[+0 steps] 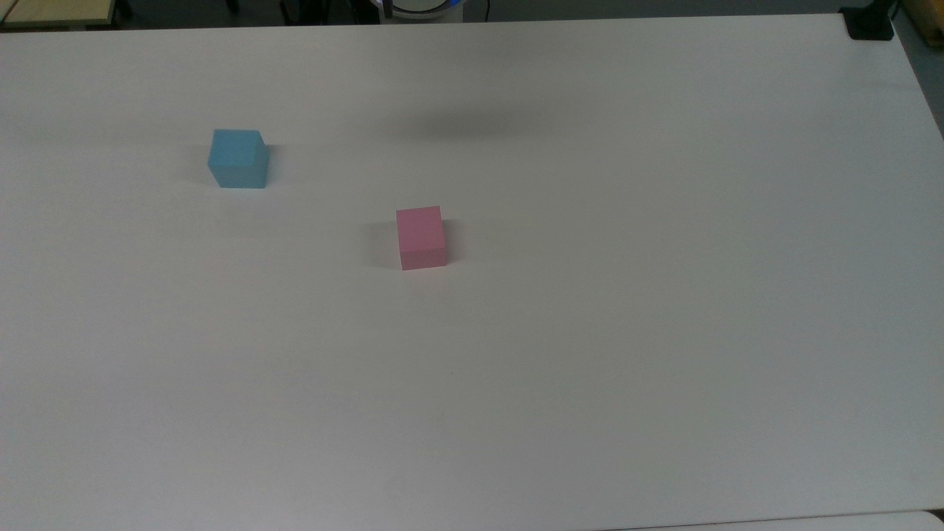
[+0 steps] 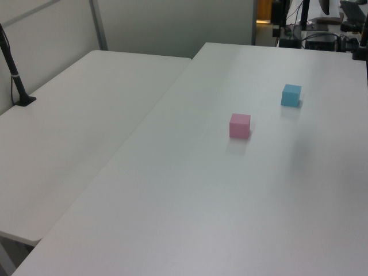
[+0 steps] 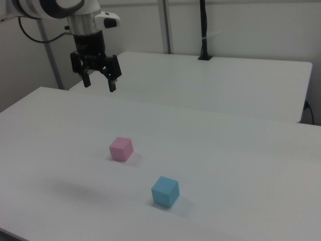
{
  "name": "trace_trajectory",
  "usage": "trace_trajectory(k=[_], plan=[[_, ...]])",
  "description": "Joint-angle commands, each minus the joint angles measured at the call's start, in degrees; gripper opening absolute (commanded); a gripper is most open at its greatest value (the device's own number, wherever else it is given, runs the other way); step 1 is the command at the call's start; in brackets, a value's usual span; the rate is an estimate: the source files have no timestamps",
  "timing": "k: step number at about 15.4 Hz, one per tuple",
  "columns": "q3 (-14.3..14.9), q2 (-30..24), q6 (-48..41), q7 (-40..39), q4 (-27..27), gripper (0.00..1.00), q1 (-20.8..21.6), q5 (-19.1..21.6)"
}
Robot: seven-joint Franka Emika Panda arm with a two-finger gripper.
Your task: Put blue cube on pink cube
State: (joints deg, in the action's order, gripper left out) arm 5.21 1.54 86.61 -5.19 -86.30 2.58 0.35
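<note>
- The big flat white table (image 1: pixel 590 332) is holding both cubes; a second white table (image 2: pixel 75 149) is sitting beside it.
- The black two-finger gripper (image 3: pixel 99 84) is hanging high above the table in the right view, at about 11 o'clock from the cubes. Its fingers are spread wide apart and are gripping nothing.
- The small light blue cube (image 1: pixel 237 158) is sitting flat on the table, at about 10 o'clock from the small pastel pink cube (image 1: pixel 421 237) in the top view, well apart from it.

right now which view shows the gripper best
The right view: the gripper hangs open and empty, high above the table, well clear of both cubes. The top view and left view give nothing usable of its fingers.
</note>
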Motion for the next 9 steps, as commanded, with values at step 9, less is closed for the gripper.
trace_trajectory(k=[9], plan=[[1.3,-2.1,0.1,-1.5,-1.8,1.00,0.1,0.1]])
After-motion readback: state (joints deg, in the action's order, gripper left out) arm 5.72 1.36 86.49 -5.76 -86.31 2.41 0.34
